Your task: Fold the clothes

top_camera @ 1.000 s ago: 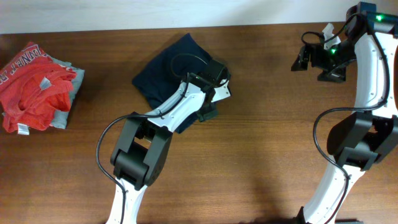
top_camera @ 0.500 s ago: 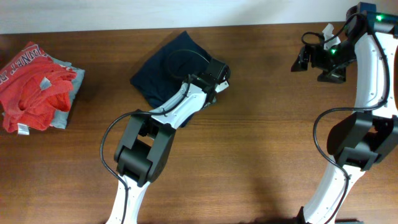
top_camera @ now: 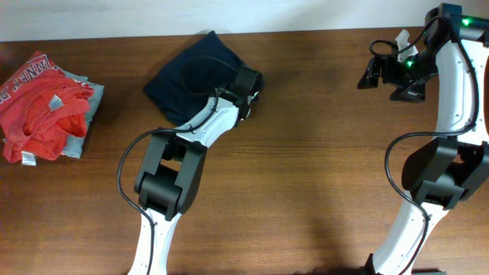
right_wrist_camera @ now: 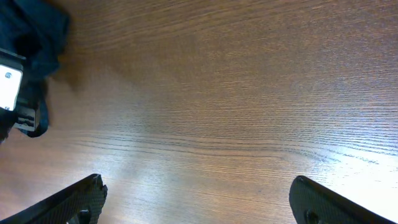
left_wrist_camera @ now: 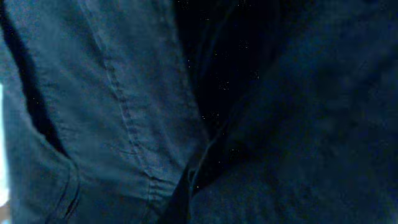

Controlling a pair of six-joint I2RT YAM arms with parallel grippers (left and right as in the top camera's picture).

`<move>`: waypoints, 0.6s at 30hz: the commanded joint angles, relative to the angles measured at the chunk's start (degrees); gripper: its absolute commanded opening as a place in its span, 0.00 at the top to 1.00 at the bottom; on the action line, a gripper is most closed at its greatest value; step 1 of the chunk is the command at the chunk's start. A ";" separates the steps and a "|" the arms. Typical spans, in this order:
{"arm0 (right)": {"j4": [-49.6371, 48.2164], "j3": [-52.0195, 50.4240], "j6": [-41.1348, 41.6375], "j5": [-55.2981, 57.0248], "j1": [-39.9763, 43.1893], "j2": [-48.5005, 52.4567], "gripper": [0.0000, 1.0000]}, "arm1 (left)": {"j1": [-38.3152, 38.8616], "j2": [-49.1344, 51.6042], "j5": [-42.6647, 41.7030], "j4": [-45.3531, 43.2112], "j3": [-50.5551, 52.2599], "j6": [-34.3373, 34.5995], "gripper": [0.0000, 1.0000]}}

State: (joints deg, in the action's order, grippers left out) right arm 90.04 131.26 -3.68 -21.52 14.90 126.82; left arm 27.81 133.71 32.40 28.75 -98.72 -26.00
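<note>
Dark wood counter (top_camera: 306,176) runs right across, bare at the near edge where the two arms rise. Moving up it, we reach the action. The left hand (top_camera: 244,84) has snapped from wide to fully pinched within the last second, and it sits on the edge of the clothes (top_camera: 183,76). That navy bundle spreads away to its left and beyond it.

The wrist view is nothing but blue cloth and a stitched seam, so the fingers themselves are hidden. But the bundle has slid left and toward the back of the counter along with the hand, so I read that as a pinch on fabric. A drag or a fold looks underway, though the garment is bunched, not yet tidy.

Far out to the left of that hand, a red garment (top_camera: 42,107) lies on a grey one (top_camera: 76,145), untouched. Well off to its right, toward the back, the right hand (top_camera: 388,82) hovers with jaws spread wide, holding nothing, exactly where it was.

Containers? None in view.
</note>
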 commanded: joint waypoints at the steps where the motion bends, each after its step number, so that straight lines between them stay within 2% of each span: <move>1: 0.22 0.63 -0.59 -0.52 -0.26 -0.87 0.01 | -0.42 0.79 10.80 -0.02 -0.50 1.27 1.00; 6: 0.20 0.63 -0.63 -0.50 -0.24 -0.87 0.01 | -0.61 -3.17 14.40 -0.02 -2.34 -2.10 1.00; 18: 0.20 0.63 -0.83 -0.52 -0.31 -0.87 0.01 | -5.38 -22.18 14.34 -0.07 -6.08 -2.12 1.00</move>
State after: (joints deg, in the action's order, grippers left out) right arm 90.02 131.26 -3.92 -21.52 14.90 126.82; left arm 24.23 118.83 43.99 29.26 -101.80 -27.44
